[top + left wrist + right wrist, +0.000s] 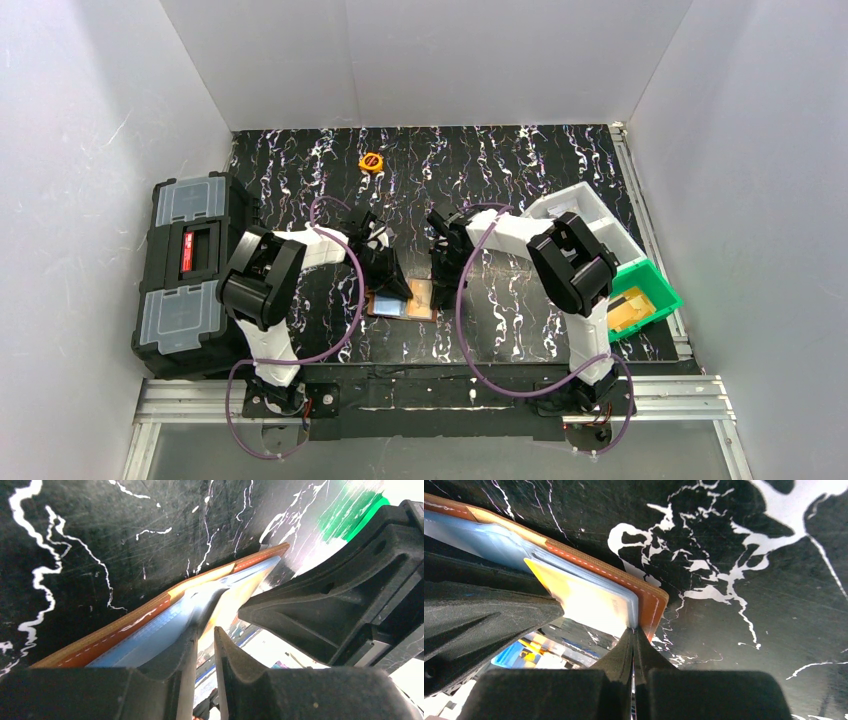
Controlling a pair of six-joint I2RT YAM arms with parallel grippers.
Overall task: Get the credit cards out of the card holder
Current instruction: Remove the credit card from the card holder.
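The brown leather card holder [405,303] lies open and flat on the black marbled table between both grippers. Its pale blue-grey pockets hold the credit cards: a bluish one [145,635] and an orange-tan one [574,597]. My left gripper [207,628] stands over the left leaf with a narrow gap between its jaws; one fingertip [195,630] rests against the blue pocket, and nothing shows between the jaws. My right gripper [634,630] is shut, its joined tips pressed on the right edge of the card holder [649,605], beside the orange-tan card.
A big black toolbox [190,275] with grey lids fills the left table edge. A green bin [645,300] and a white tray [585,215] stand at the right. A small round orange object [371,161] lies at the back. White walls enclose the table.
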